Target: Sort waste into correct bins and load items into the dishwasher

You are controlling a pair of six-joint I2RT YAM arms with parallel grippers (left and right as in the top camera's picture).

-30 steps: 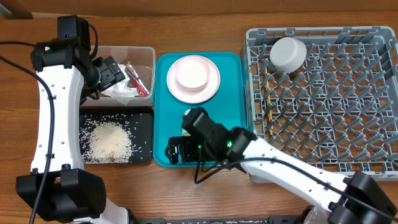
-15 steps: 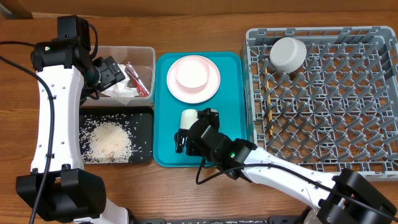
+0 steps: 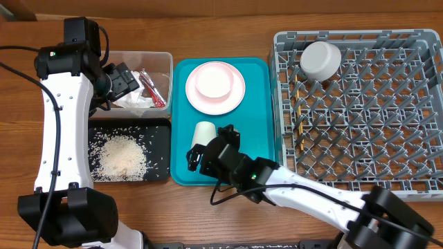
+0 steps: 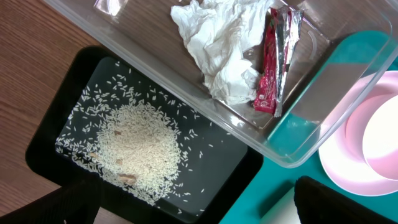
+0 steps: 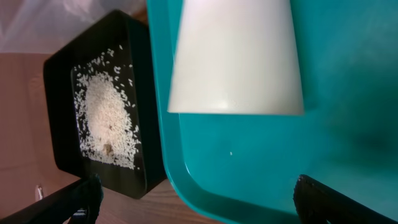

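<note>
A small white cup [image 3: 203, 132] appears to lie on its side on the teal serving tray [image 3: 256, 124]. My right gripper [image 3: 208, 149] is open right beside it. In the right wrist view the cup [image 5: 236, 56] is just ahead of the open fingers [image 5: 199, 208], not between them. My left gripper [image 3: 131, 79] is open and empty over the clear tub [image 3: 163, 59], which holds the tissue [image 4: 217, 43] and red wrapper [image 4: 269, 71]. Rice [image 3: 123, 155] lies in the black tray [image 3: 160, 138]. The pink bowl [image 3: 214, 81] sits on the pink plate [image 3: 235, 99].
The grey dish rack [image 3: 360, 131] stands at the right, with the grey bowl [image 3: 320, 59] upside down at its far left and chopsticks [image 3: 300, 124] along its left side. Bare wooden table runs along the front edge.
My right gripper has swung round and moved up the teal tray to the white cup. The left arm has not moved.
</note>
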